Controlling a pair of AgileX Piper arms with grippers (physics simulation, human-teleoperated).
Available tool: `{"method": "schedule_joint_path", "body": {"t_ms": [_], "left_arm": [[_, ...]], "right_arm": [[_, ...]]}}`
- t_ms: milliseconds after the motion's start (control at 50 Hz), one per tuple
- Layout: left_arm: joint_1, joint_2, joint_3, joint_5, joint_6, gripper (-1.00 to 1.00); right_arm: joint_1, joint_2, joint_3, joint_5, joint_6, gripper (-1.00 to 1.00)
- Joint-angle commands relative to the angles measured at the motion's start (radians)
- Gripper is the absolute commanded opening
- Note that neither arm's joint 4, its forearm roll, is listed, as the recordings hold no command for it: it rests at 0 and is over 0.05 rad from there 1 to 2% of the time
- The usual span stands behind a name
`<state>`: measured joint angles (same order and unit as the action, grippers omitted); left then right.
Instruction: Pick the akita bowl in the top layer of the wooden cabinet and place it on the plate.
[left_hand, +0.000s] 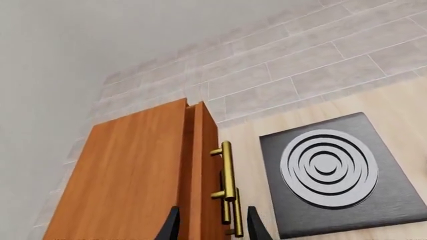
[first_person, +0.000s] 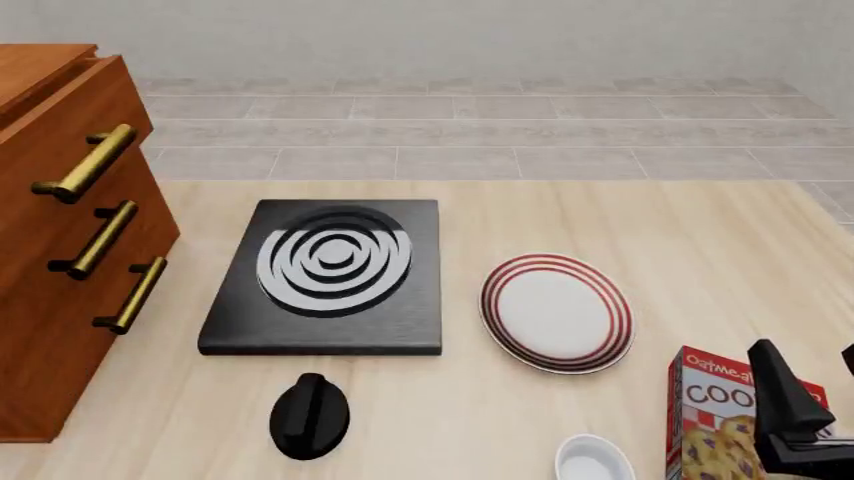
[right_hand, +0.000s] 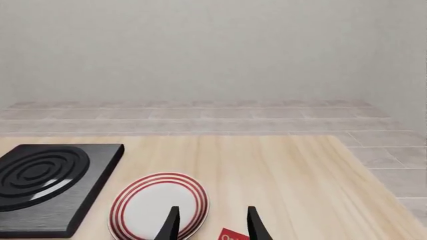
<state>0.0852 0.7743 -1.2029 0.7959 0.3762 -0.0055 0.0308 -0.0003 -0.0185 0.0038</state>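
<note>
My left hand (left_hand: 212, 225) is spread, its fingers still short of the brass handle (left_hand: 229, 186) of the top layer (left_hand: 200, 170) on the wooden cabinet (first_person: 60, 230), not touching it that I can see. That drawer stands slightly out from the cabinet face. I cannot see the akita bowl. My right hand (right_hand: 212, 225) is spread too, empty, low at the bench's (first_person: 694, 260) near right, above a red cookie box (first_person: 714, 415). The plate (first_person: 557, 312) lies on the bench just right of the black stove (first_person: 327, 275). A small white bowl (first_person: 595, 460) sits near the box.
</note>
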Motion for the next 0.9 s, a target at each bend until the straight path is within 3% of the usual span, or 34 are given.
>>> {"method": "schedule_joint_path", "body": {"t_ms": [20, 460, 540, 900], "left_arm": [[0.019, 0.049, -0.052, 0.050, 0.010, 1.00], [0.043, 0.111, -0.029, 0.080, -0.001, 1.00], [0.021, 0.140, -0.037, 0.109, -0.050, 1.00], [0.062, 0.140, 0.004, 0.086, -0.023, 1.00]], "right_arm": [[-0.003, 0.026, 0.000, -0.018, -0.001, 1.00], [0.002, 0.071, 0.000, -0.052, -0.002, 1.00], [0.005, 0.076, 0.000, -0.055, -0.003, 1.00], [0.007, 0.095, 0.000, -0.073, -0.002, 1.00]]}}
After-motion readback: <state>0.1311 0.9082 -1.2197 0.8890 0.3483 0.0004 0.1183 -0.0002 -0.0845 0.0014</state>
